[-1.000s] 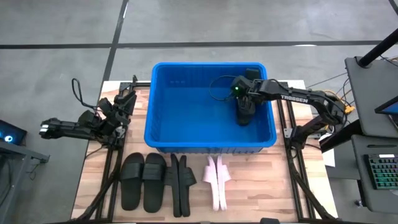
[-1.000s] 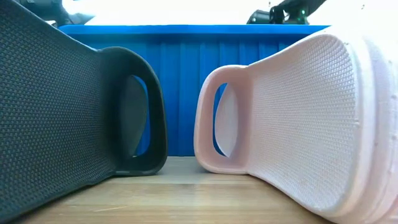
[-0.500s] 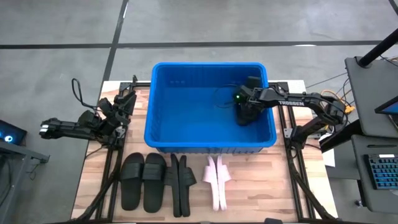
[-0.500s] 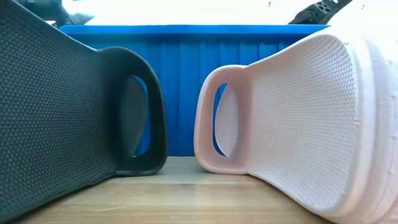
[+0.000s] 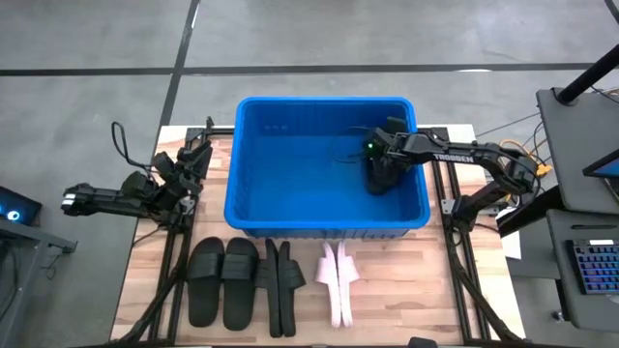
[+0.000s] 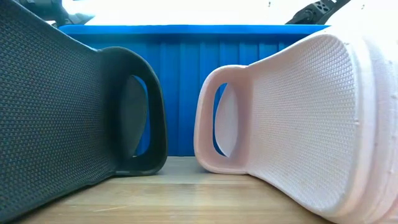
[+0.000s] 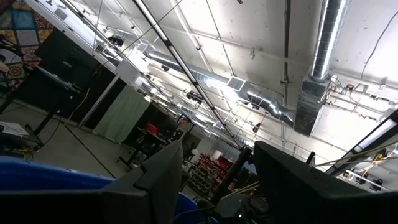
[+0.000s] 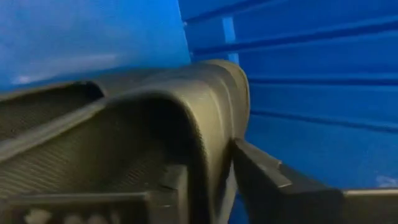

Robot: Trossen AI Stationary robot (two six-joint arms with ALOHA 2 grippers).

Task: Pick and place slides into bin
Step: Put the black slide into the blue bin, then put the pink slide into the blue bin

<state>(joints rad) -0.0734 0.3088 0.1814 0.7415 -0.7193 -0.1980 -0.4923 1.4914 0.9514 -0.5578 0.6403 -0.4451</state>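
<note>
While the left gripper waits off to the bin's left side with its fingers parted and empty, all the action sits inside the blue bin. One black slide is down in its right-hand part, near the wall. The right gripper is right on it, and the wrist view shows a finger just off the strap, jaws loosening rather than clamped. Compared with a second ago, that arm has dropped lower into the bin. Four black slides and the pink pair remain on the table in front.
</note>
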